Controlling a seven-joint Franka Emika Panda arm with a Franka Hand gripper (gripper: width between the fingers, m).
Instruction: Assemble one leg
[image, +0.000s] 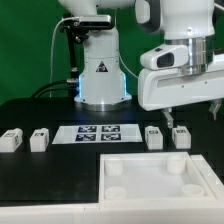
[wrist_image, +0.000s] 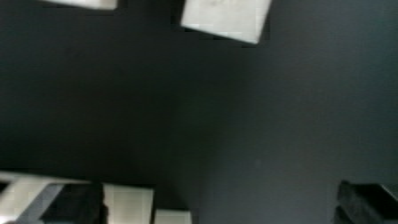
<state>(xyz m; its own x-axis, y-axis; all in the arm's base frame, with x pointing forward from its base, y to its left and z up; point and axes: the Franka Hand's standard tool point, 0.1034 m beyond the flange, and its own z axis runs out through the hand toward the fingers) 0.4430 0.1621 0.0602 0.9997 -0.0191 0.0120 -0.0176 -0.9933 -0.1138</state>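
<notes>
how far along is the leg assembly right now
Done: nothing yet. All four legs lie loose, none in the corner sockets of the panel. In hand: the open, empty fingers hover near the leg at the exterior view's far right. Left: grasp a leg and seat it in a socket.

Robotics lab: black table (image: 38, 112), tag-covered marker board (image: 98, 131)
</notes>
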